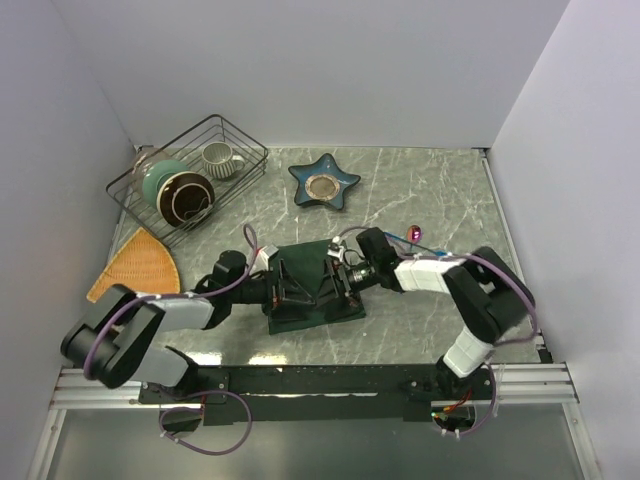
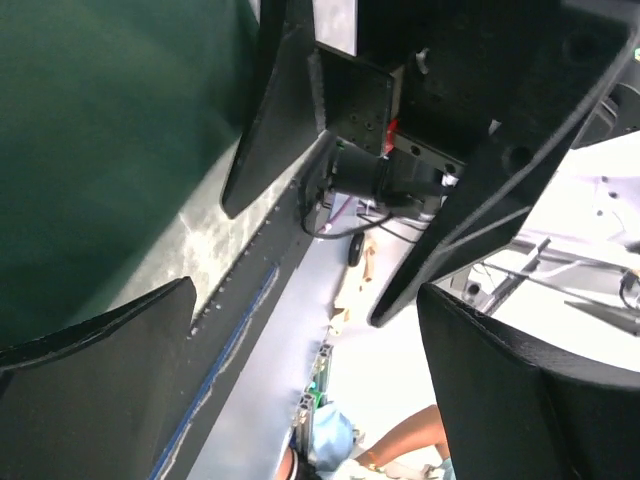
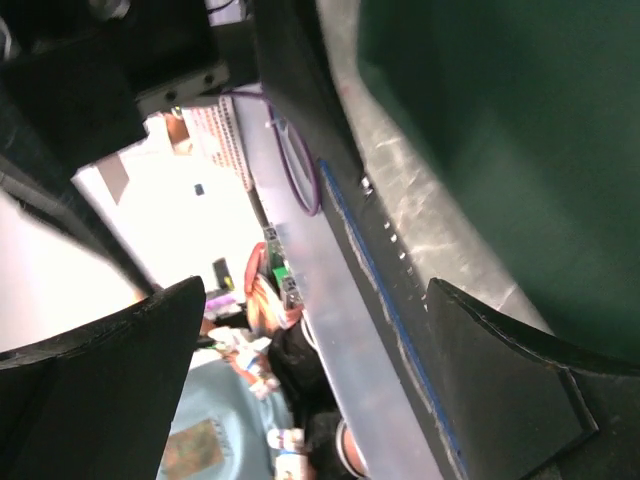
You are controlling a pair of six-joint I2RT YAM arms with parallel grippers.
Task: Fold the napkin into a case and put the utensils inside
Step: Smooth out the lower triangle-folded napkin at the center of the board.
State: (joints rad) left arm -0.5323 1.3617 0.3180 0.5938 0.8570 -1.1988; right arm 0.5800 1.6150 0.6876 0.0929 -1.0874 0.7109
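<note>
The dark green napkin (image 1: 308, 253) lies on the marble table in front of the arms, partly covered by both grippers. My left gripper (image 1: 287, 287) is low over its left half, open and empty. My right gripper (image 1: 335, 279) is low over its right half, facing the left one, open and empty. The left wrist view shows the cloth (image 2: 100, 150) at upper left and the open left gripper (image 2: 310, 390). The right wrist view shows the cloth (image 3: 520, 110) at upper right and the open right gripper (image 3: 310, 385). The pink utensil (image 1: 416, 233) lies behind the right arm, with a sliver of the blue one (image 1: 432, 246) beside it.
A wire basket (image 1: 240, 140) at the back left holds a teal plate, a brown bowl and a grey mug. The star-shaped blue dish (image 1: 324, 182) sits behind the napkin. The orange-tan mat (image 1: 135, 265) lies at the left. White walls enclose the table.
</note>
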